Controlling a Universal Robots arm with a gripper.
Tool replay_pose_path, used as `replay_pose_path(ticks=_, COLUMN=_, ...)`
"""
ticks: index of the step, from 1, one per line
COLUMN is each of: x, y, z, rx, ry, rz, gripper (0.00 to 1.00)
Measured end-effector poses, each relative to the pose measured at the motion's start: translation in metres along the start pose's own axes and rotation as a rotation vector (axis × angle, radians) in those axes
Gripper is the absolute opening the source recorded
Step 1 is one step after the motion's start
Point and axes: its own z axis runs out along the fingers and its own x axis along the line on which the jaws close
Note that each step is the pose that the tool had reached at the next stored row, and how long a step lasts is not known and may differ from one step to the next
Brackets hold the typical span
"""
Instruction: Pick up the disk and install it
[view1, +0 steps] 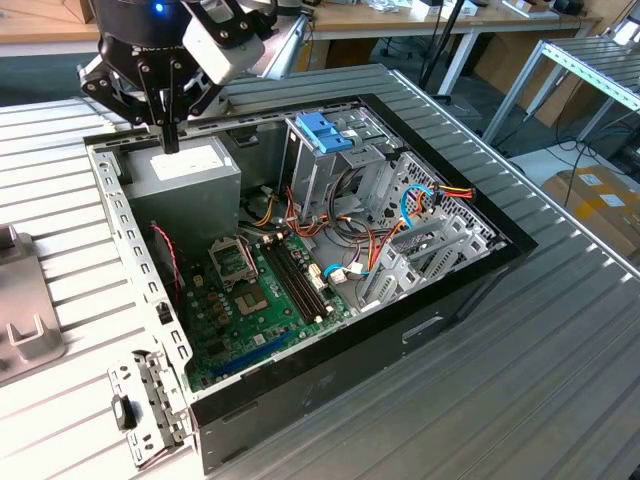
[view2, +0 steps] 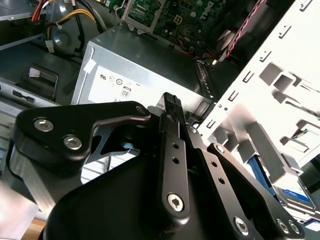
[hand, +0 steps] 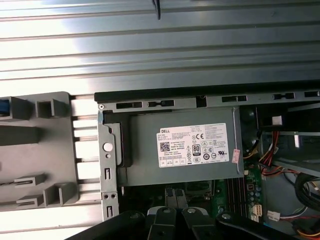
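Over the rear corner of the open computer case (view1: 330, 385), at about 11 o'clock from the case's middle in the exterior view, the gripper (view1: 171, 140) hangs just above the power-supply box (view1: 185, 172). Its two black fingers are pressed together with nothing between them; both wrist views confirm this (gripper (view2: 171, 101), (hand: 175, 194)).

The disk (view2: 293, 193) is outside the case. In the second wrist view it lies past the perforated wall (view2: 270, 90), well apart from the fingertips. Visible on it are a silver body, a label with a blue band and a light blue plastic rail along one edge. Only part of it shows, so its long axis cannot be fixed with confidence; the rail appears to run roughly square to that wall.

In the exterior view the same wall (view1: 135, 260) bounds the case on the side of the grey moulded fixture (view1: 25, 320), which sits at about 8 o'clock from the gripper. By judgement the disk lies out that way, between 8 and 9 o'clock, so the bearing that matters leads away from the case interior.

- Power-supply box: plain grey sheet metal, flat-topped, white label (hand: 175, 145).
- Fixture: matt grey plastic with raised blocks (hand: 60, 145).
- Table (view1: 560, 380): ribbed metal slats.
- Drive cage (view1: 335, 175): at about 1 o'clock from the case's middle, bare folded steel, topped by a blue bracket (view1: 322, 132).
- Motherboard (view1: 260, 295): green, lying flat on the case floor.
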Motion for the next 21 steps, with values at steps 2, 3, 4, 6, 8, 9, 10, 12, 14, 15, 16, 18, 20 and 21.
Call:
replay_pose_path(ticks=2, x=0.0010, y=-0.0001, z=0.0000, rx=-0.0001, ry=0.0000, rz=0.000, gripper=0.11)
replay_pose_path(ticks=3, x=0.0018, y=-0.0001, z=0.0000, rx=-0.0001, ry=0.0000, rz=0.000, gripper=0.11)
replay_pose_path(ticks=4, x=0.0022, y=-0.0002, z=-0.0001, rx=0.0000, ry=0.0000, rz=0.000, gripper=0.11)
replay_pose_path(ticks=6, x=0.0032, y=-0.0003, z=-0.0001, rx=-0.0001, ry=0.0000, rz=0.000, gripper=0.11)
replay_pose_path(ticks=8, x=0.0045, y=-0.0004, z=-0.0001, rx=-0.0001, ry=0.0000, rz=0.000, gripper=0.11)
replay_pose_path(ticks=9, x=0.0050, y=-0.0004, z=-0.0001, rx=0.0000, ry=0.0000, rz=0.000, gripper=0.11)
replay_pose_path(ticks=10, x=0.0056, y=-0.0004, z=-0.0001, rx=-0.0001, ry=0.0000, rz=0.000, gripper=0.11)
replay_pose_path(ticks=12, x=0.0075, y=-0.0006, z=-0.0002, rx=0.0000, ry=0.0000, rz=0.000, gripper=0.11)
replay_pose_path(ticks=14, x=0.0087, y=-0.0007, z=-0.0003, rx=0.0000, ry=0.0000, rz=0.000, gripper=0.11)
replay_pose_path(ticks=15, x=0.0098, y=-0.0008, z=-0.0003, rx=0.0000, ry=0.0000, rz=0.000, gripper=0.11)
replay_pose_path(ticks=16, x=0.0105, y=-0.0008, z=-0.0003, rx=0.0000, ry=0.0000, rz=0.000, gripper=0.11)
replay_pose_path(ticks=18, x=0.0118, y=-0.0009, z=-0.0003, rx=0.0000, ry=0.0000, rz=0.000, gripper=0.11)
replay_pose_path(ticks=20, x=0.0130, y=-0.0010, z=-0.0003, rx=-0.0001, ry=0.0000, rz=0.000, gripper=0.11)
replay_pose_path(ticks=21, x=0.0135, y=-0.0010, z=-0.0004, rx=-0.0001, ry=0.0000, rz=0.000, gripper=0.11)
